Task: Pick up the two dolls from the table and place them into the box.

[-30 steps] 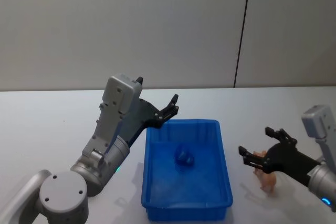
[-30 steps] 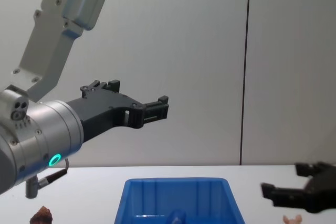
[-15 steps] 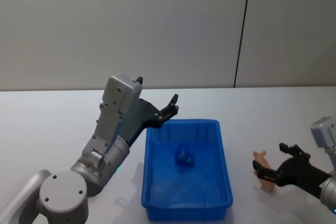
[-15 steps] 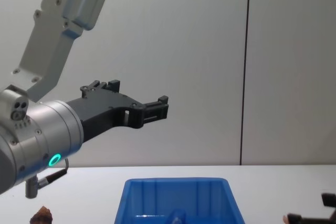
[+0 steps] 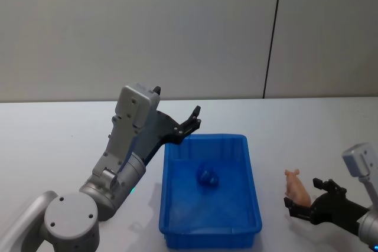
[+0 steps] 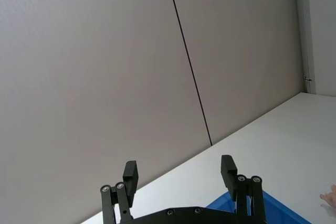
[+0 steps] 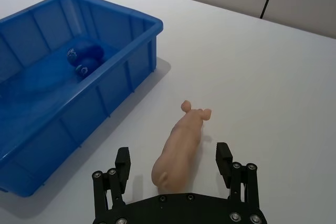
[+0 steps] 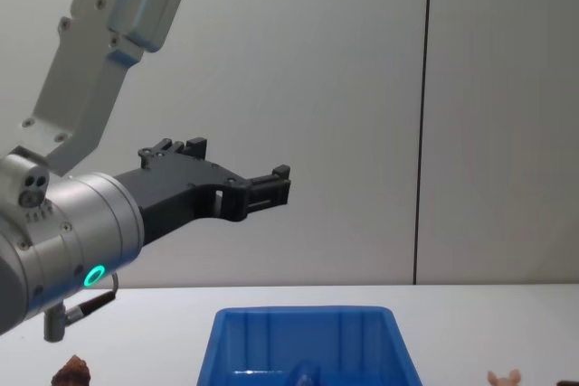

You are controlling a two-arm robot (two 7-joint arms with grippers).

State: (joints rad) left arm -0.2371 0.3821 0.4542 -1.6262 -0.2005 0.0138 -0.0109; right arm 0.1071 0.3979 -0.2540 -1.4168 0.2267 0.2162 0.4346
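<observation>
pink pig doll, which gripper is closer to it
Right. The right gripper is open around the near end of the pink pig doll. The left gripper hangs raised over the far left corner of the blue bin, across it from the pig.

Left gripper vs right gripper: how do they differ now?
Height: the left gripper is raised well above the table near the box's far-left corner; the right gripper sits low by the table, right of the box. Target: the left gripper holds nothing; the right gripper faces the pink doll on the table, not gripping it. Both are open.
</observation>
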